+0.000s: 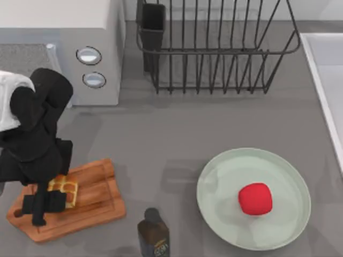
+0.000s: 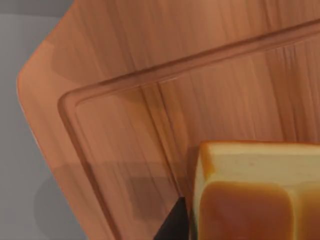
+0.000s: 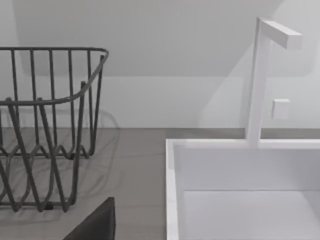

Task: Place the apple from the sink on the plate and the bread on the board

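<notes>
The golden-brown bread is over the near-left part of the brown wooden board, low on it; whether it touches the wood I cannot tell. My left gripper reaches down over it, shut on the bread, with one dark finger against the loaf's side. The red apple lies in the middle of the mint-green plate at the front right. The pale sink runs along the right edge. A dark part of my right gripper is near the sink, parked.
A dark bottle stands at the front between board and plate. A black wire dish rack sits at the back, with a grey appliance at the back left. A white faucet rises behind the sink.
</notes>
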You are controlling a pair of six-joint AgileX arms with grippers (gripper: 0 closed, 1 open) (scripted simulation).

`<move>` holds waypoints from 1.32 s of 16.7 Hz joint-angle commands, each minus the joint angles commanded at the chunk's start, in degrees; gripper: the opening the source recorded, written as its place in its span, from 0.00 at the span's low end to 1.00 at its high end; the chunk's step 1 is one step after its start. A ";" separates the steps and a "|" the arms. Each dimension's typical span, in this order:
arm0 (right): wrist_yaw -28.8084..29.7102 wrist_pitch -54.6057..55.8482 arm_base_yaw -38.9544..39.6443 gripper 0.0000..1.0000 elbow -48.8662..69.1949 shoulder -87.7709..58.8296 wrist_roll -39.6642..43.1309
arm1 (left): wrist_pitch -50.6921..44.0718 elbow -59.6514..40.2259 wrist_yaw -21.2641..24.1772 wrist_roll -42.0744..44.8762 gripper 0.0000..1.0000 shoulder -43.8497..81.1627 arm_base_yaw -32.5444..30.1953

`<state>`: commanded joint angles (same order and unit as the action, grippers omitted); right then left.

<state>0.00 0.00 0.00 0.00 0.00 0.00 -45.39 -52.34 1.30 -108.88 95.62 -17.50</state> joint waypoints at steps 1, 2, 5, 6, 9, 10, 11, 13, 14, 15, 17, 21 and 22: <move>0.00 0.00 0.00 1.00 0.00 0.00 0.00 | 0.00 0.00 0.00 0.00 0.53 0.00 0.00; 0.00 0.00 0.00 1.00 0.00 0.00 0.00 | 0.00 0.00 0.00 0.00 0.60 0.00 0.00; 0.00 0.00 0.00 1.00 0.00 0.00 0.00 | 0.00 0.00 0.00 0.00 0.83 0.00 0.00; 0.00 0.00 0.00 1.00 0.00 0.00 0.00 | 0.00 0.00 0.00 0.00 0.90 0.00 0.00; 0.00 0.00 0.00 1.00 0.00 0.00 0.00 | 0.00 0.00 0.00 0.00 1.00 0.00 0.00; 0.00 0.00 0.00 1.00 0.00 0.00 0.00 | 0.00 0.00 0.00 0.00 1.00 0.00 0.00; 0.00 0.00 0.00 1.00 0.00 0.00 0.00 | 0.00 0.00 0.00 0.00 1.00 0.00 0.00; 0.00 0.00 0.00 1.00 0.00 0.00 0.00 | 0.00 0.00 0.00 0.00 1.00 0.00 0.00; 0.00 0.00 0.00 1.00 0.00 0.00 0.00 | 0.00 0.00 0.00 0.00 1.00 0.00 0.00; 0.00 0.00 0.00 1.00 0.00 0.00 0.00 | 0.00 0.00 0.00 0.00 1.00 0.00 0.00; 0.00 0.00 0.00 1.00 0.00 0.00 0.00 | -0.01 -0.02 0.00 0.00 1.00 -0.05 0.04; 0.00 0.00 0.00 1.00 0.00 0.00 0.00 | 2.24 2.58 -0.07 4.95 1.00 -5.85 0.50; 0.00 0.00 0.00 1.00 0.00 0.00 0.00 | 3.42 4.16 -0.08 7.53 1.00 -8.76 0.74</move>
<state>0.00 0.00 0.00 0.00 0.00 0.00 -41.97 -48.18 1.21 -101.35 86.86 -16.76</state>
